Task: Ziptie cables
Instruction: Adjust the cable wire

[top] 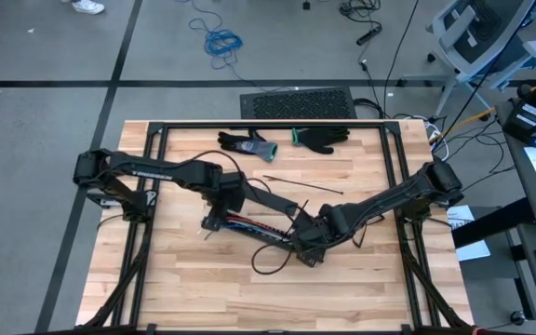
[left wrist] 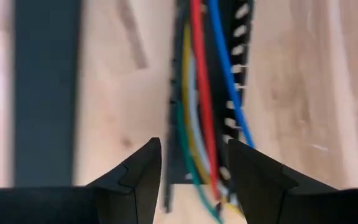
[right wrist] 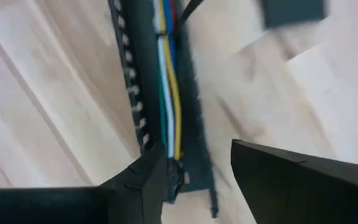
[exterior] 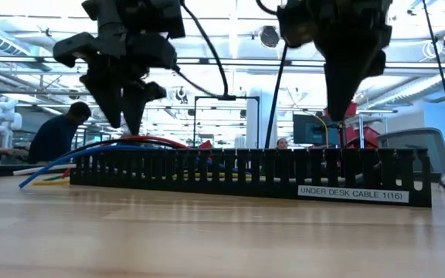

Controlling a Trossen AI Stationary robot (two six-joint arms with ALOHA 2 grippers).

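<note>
Both my pincers, left (left wrist: 191, 177) and right (right wrist: 197, 180), hang parted and empty astride the cables (left wrist: 197, 112) in the black duct (exterior: 246, 174) mid-table; gathering comes first, so next I must close on the bundle.

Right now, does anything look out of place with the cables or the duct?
Yes. At the duct's left end the cables arch up over its wall and trail out onto the table instead of lying inside the channel.
</note>
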